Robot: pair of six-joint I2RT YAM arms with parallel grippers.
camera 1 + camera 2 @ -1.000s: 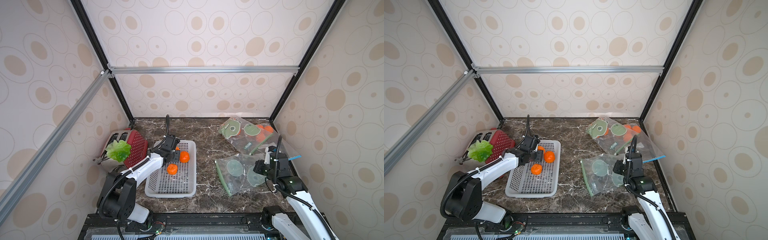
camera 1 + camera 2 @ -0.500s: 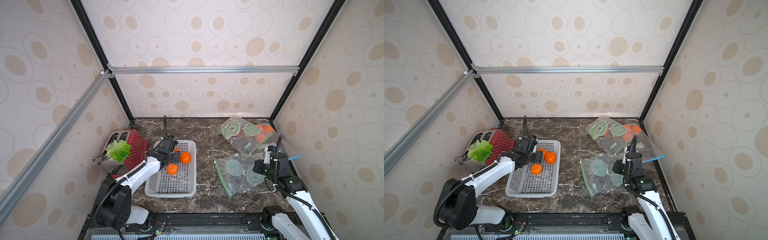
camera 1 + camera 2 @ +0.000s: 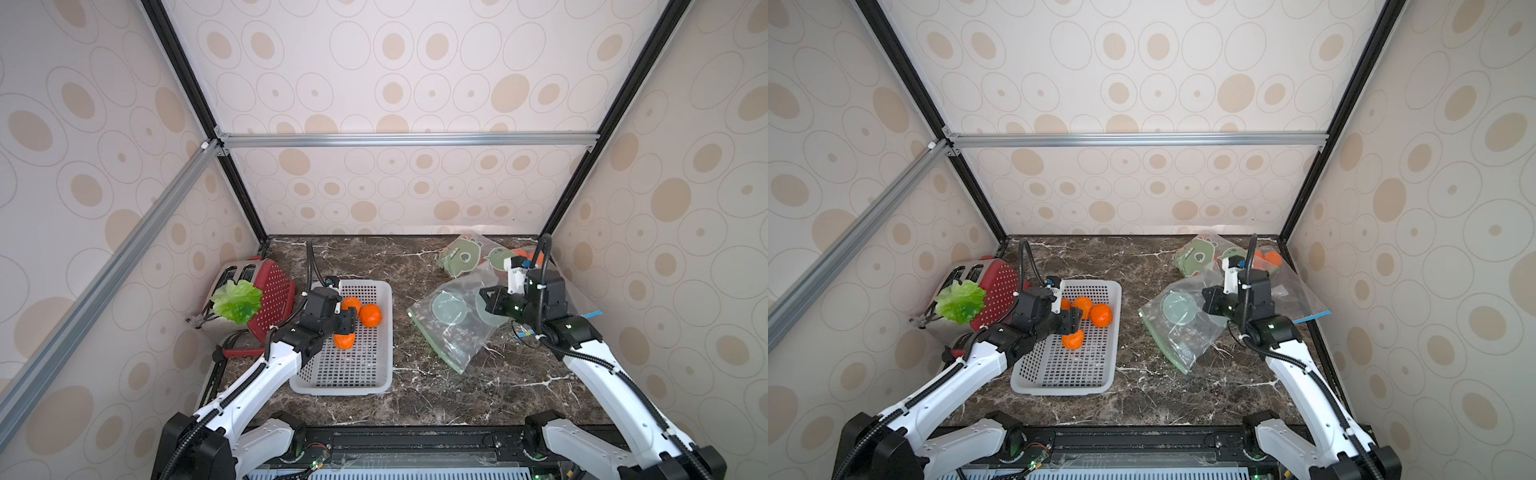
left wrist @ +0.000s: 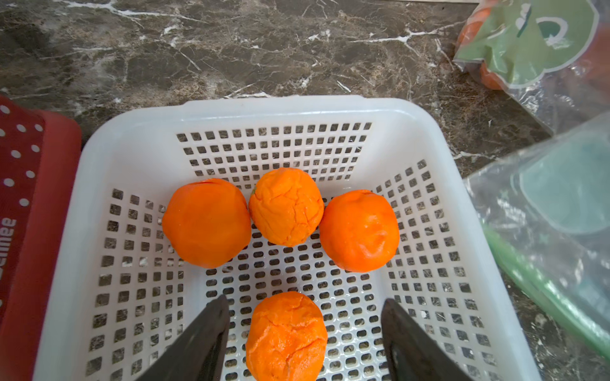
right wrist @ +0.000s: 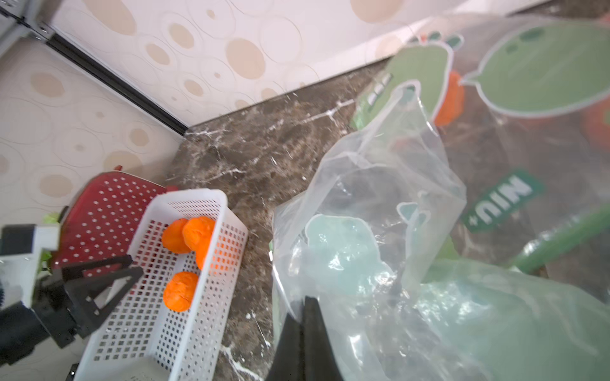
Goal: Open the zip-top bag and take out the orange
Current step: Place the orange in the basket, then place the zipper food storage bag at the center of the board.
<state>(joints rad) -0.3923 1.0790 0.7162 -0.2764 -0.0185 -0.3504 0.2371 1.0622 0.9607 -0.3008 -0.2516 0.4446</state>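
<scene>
1. While the left arm stretched forward from its base, crossing low over the left rim of the white basket point(image 3: 385, 332), the left gripper point(image 4: 304, 301) hung with its jaws apart.
2. One orange point(image 4: 286, 336) lay on the basket floor between its fingers point(image 4: 204, 339), with a gap on either side, so nothing gripped it.
3. Three more oranges point(image 4: 286, 206) sat close together in a row just beyond it.
4. Across the table, the right arm rose from its base with the elbow bent and the wrist turned toward the middle.
5. The right gripper point(image 3: 487, 301) was pinched together on the film of the clear zip-top bag point(image 3: 451, 328), holding that edge up while the bag's lower end rested on the marble tabletop point(image 3: 415, 395).
6. A second printed bag point(image 3: 469, 257) holding oranges lay behind it, in the back right corner.
7. Beside the basket stood a red toaster point(image 3: 272, 291) with a lettuce leaf point(image 3: 237, 301) against it.
</scene>
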